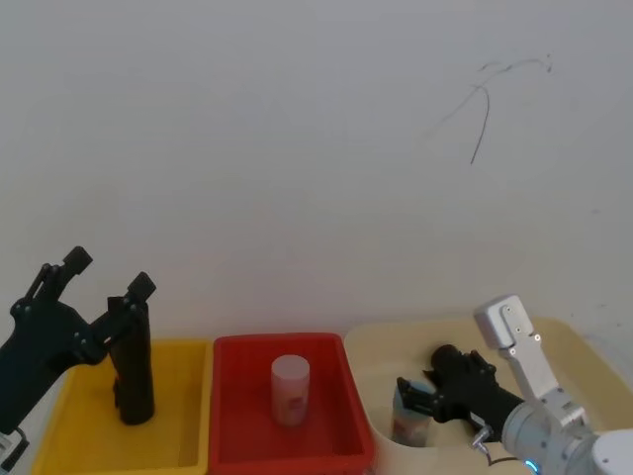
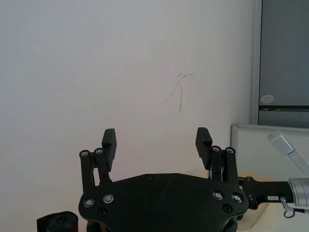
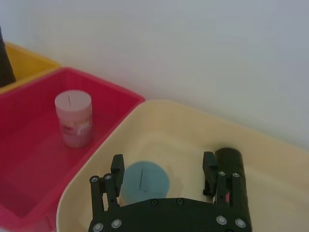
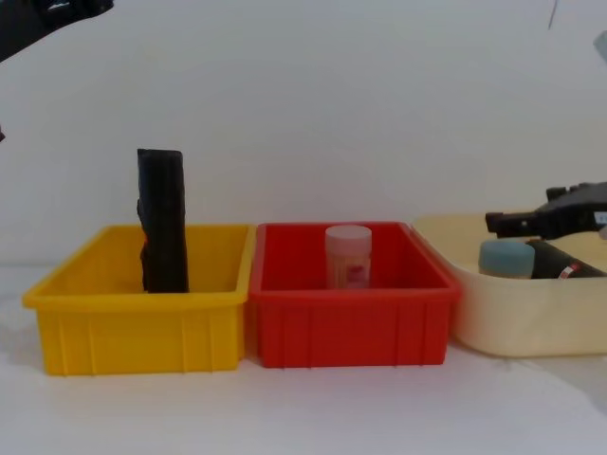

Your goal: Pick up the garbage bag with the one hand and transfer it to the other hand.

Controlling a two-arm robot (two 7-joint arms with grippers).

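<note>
Upright in the middle of the yellow bin, the garbage bag (image 1: 132, 366) is found below and to one side of the left gripper (image 1: 111, 275) — fingers spread; the right gripper (image 3: 164, 169), also spread, is farther off.

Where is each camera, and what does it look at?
Head: high up, looking down at the yellow bin, with both claws, left claw and right claw.
Chest: low, side-on; shares the garbage bag.
Left wrist: behind its open claw, facing the wall.
Right wrist: above the cream tub, open claw.
</note>
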